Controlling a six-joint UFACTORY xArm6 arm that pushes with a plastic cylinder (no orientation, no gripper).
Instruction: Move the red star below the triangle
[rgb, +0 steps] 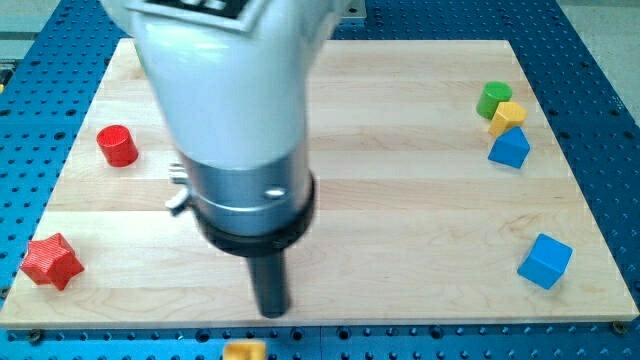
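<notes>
The red star (50, 261) lies at the board's lower left corner, close to the left edge. A blue block that looks triangular (510, 148) sits at the upper right, just under a yellow block (508, 116). My tip (272, 312) stands near the bottom edge of the board, left of centre. It is well to the right of the red star and touches no block. The arm's wide white and grey body (235, 110) hides the board's upper left middle.
A red cylinder (117, 146) stands at the left. A green cylinder (493, 98) sits above the yellow block at the upper right. A blue cube (545, 261) lies at the lower right. A small yellow piece (243, 350) lies off the wooden board (400, 200), below its bottom edge.
</notes>
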